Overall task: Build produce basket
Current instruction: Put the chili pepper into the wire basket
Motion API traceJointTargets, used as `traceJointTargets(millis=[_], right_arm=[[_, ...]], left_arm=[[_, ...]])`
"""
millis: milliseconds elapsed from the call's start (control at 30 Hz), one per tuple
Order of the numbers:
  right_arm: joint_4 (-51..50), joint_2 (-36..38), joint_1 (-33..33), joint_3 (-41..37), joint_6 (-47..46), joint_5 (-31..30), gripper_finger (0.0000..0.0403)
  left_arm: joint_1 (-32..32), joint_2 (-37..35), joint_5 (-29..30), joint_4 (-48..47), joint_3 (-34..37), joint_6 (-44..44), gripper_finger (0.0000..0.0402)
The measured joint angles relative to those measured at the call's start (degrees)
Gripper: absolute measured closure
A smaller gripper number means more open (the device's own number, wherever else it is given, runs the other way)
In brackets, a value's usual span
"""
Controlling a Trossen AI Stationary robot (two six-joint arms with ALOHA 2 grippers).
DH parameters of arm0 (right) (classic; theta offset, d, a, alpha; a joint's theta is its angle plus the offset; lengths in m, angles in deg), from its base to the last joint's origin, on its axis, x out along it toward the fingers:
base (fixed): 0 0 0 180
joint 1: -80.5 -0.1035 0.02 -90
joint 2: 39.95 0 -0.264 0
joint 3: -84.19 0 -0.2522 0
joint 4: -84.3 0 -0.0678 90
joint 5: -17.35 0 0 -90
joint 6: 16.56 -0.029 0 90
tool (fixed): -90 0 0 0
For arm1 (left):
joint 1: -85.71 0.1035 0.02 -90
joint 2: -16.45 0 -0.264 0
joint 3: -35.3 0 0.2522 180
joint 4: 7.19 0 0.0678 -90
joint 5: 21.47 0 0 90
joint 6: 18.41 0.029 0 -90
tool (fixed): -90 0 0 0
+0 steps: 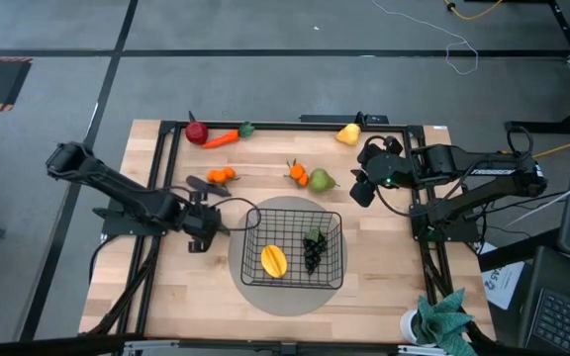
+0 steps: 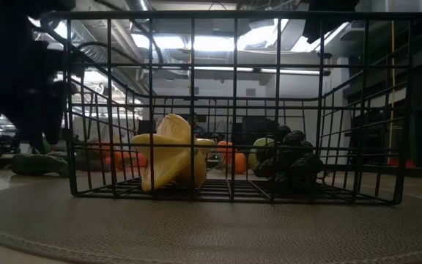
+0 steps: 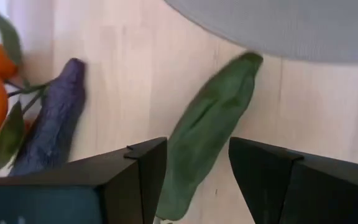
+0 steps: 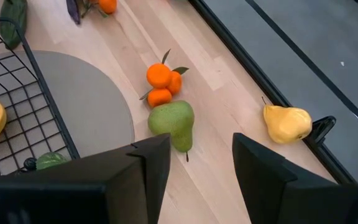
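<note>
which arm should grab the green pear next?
Right, probably. The right gripper hangs open high above the table, well short of the green pear, which lies beyond its left fingertip. The left gripper is across the basket, open around a long green vegetable.

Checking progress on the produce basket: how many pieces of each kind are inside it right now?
Yellow fruit: 1
Grape bunch: 1
Total in the basket: 2
</note>
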Motion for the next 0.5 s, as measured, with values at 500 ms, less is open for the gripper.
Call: traceJointTargets(millis=[500], right_arm=[[0.0,0.0,0.0,0.0,0.0,0.0,0.0242]], left_arm=[[0.0,12.6,2.0,1.0,0.0,3.3,0.0239]])
